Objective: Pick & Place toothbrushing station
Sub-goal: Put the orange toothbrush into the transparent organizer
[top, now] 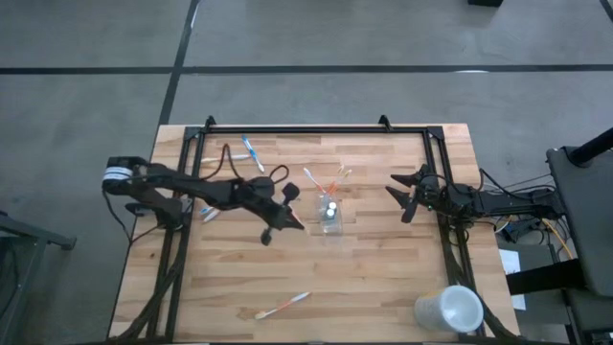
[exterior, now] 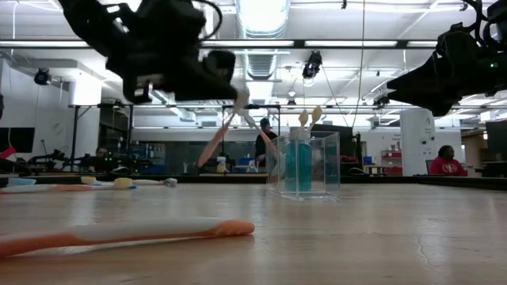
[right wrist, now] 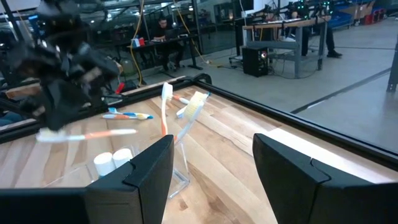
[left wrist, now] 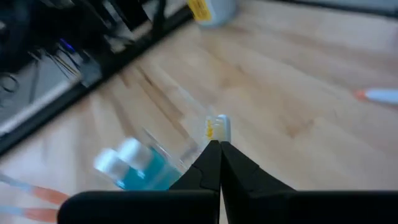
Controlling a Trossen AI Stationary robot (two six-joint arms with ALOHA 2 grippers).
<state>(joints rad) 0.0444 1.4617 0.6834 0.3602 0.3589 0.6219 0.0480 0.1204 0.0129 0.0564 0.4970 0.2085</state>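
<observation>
The small clear cup (top: 330, 215) stands upright at the table's middle with two blue tubes (exterior: 299, 162) in it and toothbrushes (top: 326, 180) leaning out over its rim. My left gripper (top: 295, 218) hangs just left of the cup, above the table, shut on a white and orange toothbrush (right wrist: 93, 134). My right gripper (top: 397, 195) waits to the right of the cup, open, with nothing between its fingers (right wrist: 143, 174). My left gripper pinches the toothbrush between its two shut fingers, close to the bristle head (left wrist: 217, 129), which pokes out just past the fingertips. The fingers lie across the brush. The brush is lifted clear of the table, its handle (exterior: 215, 136) slanting down away from the fingers.
A white and orange toothbrush (top: 283, 305) lies near the front edge. A blue one (top: 252, 153) lies at the far left, and another (top: 209, 213) lies under my left arm. A larger white cup (top: 448, 310) stands upright at the near right corner. Black rails (top: 316, 129) frame the table.
</observation>
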